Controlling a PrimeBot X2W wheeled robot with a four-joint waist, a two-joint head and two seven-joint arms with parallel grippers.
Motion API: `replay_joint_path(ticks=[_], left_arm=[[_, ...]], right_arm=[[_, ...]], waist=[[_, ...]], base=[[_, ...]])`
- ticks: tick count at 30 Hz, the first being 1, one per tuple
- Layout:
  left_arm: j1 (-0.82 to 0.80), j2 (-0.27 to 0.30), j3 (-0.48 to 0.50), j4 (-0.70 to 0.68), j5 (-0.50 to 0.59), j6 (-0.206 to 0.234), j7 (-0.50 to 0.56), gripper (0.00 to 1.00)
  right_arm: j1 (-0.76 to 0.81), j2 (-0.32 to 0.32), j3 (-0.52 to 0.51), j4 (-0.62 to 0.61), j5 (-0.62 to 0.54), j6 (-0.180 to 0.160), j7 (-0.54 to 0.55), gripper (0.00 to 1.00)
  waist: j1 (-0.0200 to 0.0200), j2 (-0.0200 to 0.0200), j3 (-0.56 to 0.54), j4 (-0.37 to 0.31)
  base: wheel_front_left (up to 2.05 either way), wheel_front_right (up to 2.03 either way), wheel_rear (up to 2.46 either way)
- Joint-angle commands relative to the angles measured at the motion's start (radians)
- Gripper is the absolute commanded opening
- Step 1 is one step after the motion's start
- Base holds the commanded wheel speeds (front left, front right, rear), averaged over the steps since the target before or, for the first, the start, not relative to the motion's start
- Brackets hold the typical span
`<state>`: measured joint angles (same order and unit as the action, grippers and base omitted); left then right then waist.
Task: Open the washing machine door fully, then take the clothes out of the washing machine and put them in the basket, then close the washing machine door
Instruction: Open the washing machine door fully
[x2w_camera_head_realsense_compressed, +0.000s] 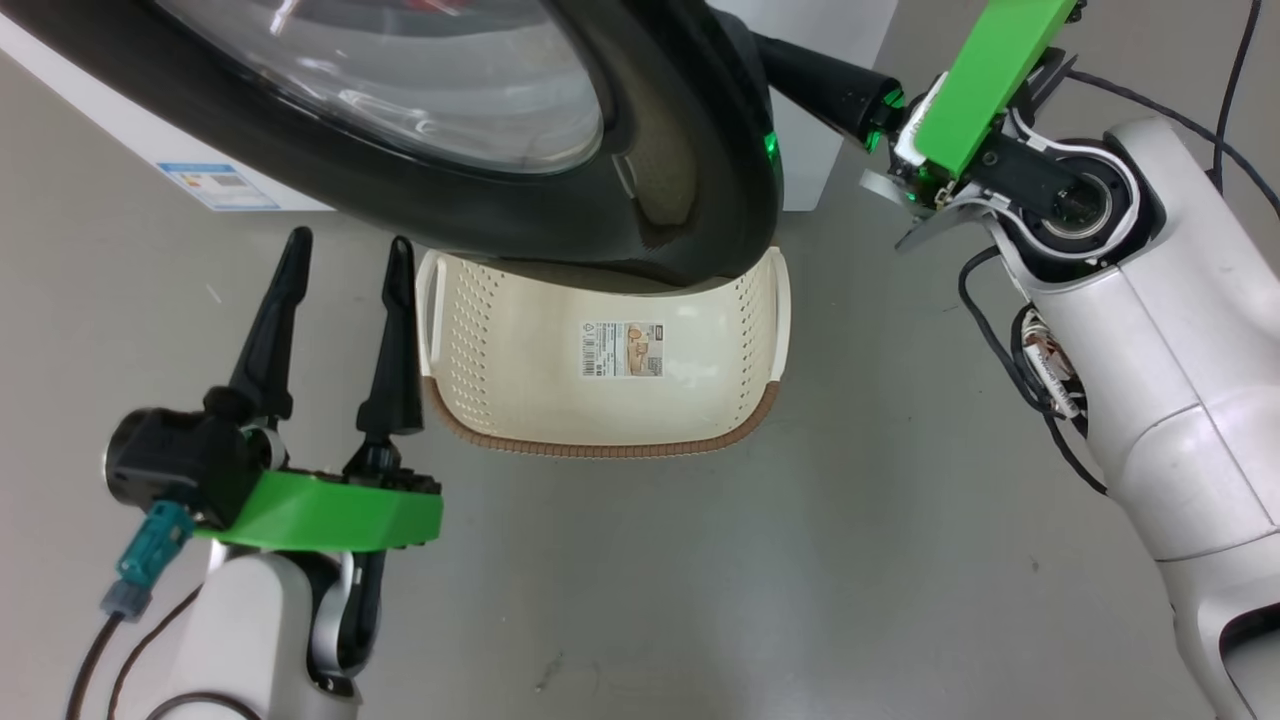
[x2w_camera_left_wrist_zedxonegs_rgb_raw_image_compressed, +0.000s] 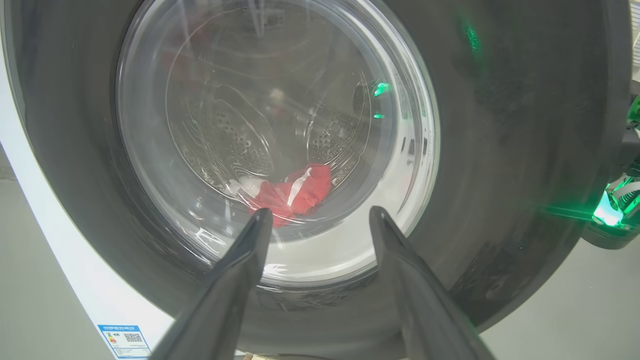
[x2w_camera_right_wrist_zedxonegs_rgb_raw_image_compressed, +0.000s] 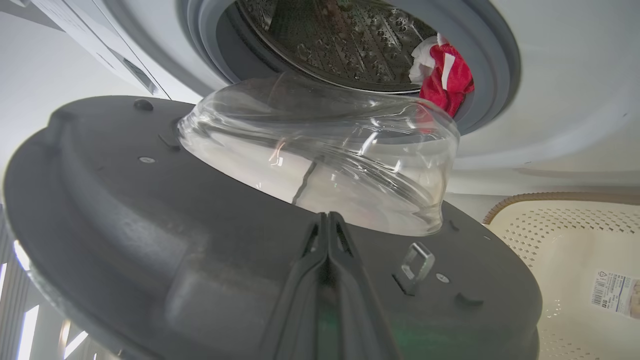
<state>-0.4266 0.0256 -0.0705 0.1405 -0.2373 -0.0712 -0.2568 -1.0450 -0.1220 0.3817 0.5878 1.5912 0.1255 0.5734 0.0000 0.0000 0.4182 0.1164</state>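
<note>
Across the top of the head view: washing machine door (x2w_camera_head_realsense_compressed: 420, 190), glossy black rim around clear glass, standing partly open off the white washing machine (x2w_camera_head_realsense_compressed: 120, 120) and overhanging the far end of the basket (x2w_camera_head_realsense_compressed: 600, 448).

Centre of frame: basket, cream, perforated, brown rim, on the grey floor (x2w_camera_head_realsense_compressed: 700, 600), a sticker (x2w_camera_head_realsense_compressed: 621, 349) on its bottom.

Lower left: left gripper (x2w_camera_head_realsense_compressed: 350, 242), fingers spread wide, holding nothing, tips just beside the basket's left handle.

Bottom centre of the right wrist view: right gripper (x2w_camera_right_wrist_zedxonegs_rgb_raw_image_compressed: 327, 216), fingers pressed together with no gap, tips at the door's grey inner face, just below the glass bowl (x2w_camera_right_wrist_zedxonegs_rgb_raw_image_compressed: 320, 150) and near the latch hook (x2w_camera_right_wrist_zedxonegs_rgb_raw_image_compressed: 415, 262).

Upper right of that view: clothes (x2w_camera_right_wrist_zedxonegs_rgb_raw_image_compressed: 447, 80), red and white, at the lip of the steel drum (x2w_camera_right_wrist_zedxonegs_rgb_raw_image_compressed: 340, 40), inside the grey gasket (x2w_camera_right_wrist_zedxonegs_rgb_raw_image_compressed: 495, 65).
</note>
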Motion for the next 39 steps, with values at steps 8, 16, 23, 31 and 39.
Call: replay_joint_path(ticks=[8,16,23,31,39], left_arm=[[0.010,0.025,0.034,-0.026,0.010,-0.002,-0.005,1.00],[0.003,0.025,0.038,-0.029,0.011,-0.003,-0.005,1.00],[0.003,0.025,0.049,-0.033,0.016,-0.005,-0.005,1.00],[0.019,0.025,0.054,-0.053,0.018,0.005,-0.005,1.00],[0.037,0.025,0.060,-0.107,0.015,0.015,-0.005,1.00]], right_arm=[[0.017,0.017,0.028,-0.012,-0.129,0.005,-0.146,1.00],[0.027,-0.019,0.076,-0.027,-0.288,0.005,-0.382,1.00],[0.060,-0.080,0.144,-0.021,-0.466,0.005,-0.627,1.00],[0.122,-0.104,0.137,0.061,-0.762,0.005,-0.831,1.00],[0.322,-0.017,-0.165,-0.135,-1.177,0.005,-0.835,1.00]], waist=[[0.0000,0.0000,0.015,-0.014],[0.0000,0.0000,0.029,-0.024],[0.0000,0.0000,0.032,-0.035],[0.0000,0.0000,0.020,-0.047],[0.0000,0.0000,0.021,-0.044]], base=[[0.00,0.00,0.00],[0.00,0.00,0.00],[0.00,0.00,0.00],[0.00,0.00,0.00],[0.00,0.00,0.00]])
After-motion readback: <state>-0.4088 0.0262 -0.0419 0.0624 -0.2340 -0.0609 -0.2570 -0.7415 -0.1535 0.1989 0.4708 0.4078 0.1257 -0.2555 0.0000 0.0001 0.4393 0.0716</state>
